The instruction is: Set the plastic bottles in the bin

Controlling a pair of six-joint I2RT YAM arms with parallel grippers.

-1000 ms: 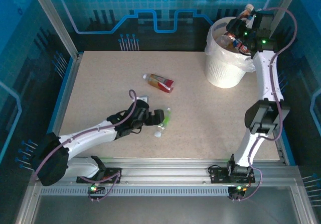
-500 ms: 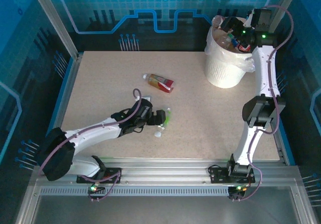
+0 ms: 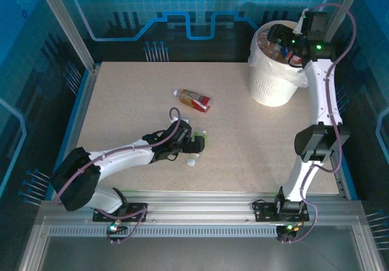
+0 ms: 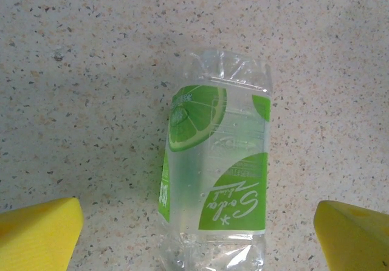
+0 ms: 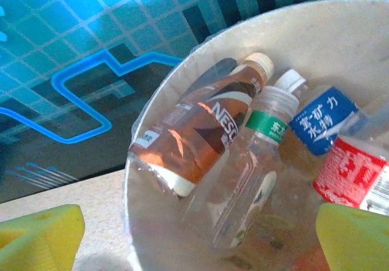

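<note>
My left gripper (image 4: 194, 239) sits spread astride the lime bottle (image 4: 216, 180) on the speckled bench (image 3: 255, 143); right gripper (image 5: 197, 234) spread over the bin (image 3: 267, 87), blue walls (image 3: 121, 16) behind.

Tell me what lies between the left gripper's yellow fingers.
In the left wrist view, a clear bottle with a lime-green label lies on the speckled table between the open left gripper's fingers, touching neither.
</note>
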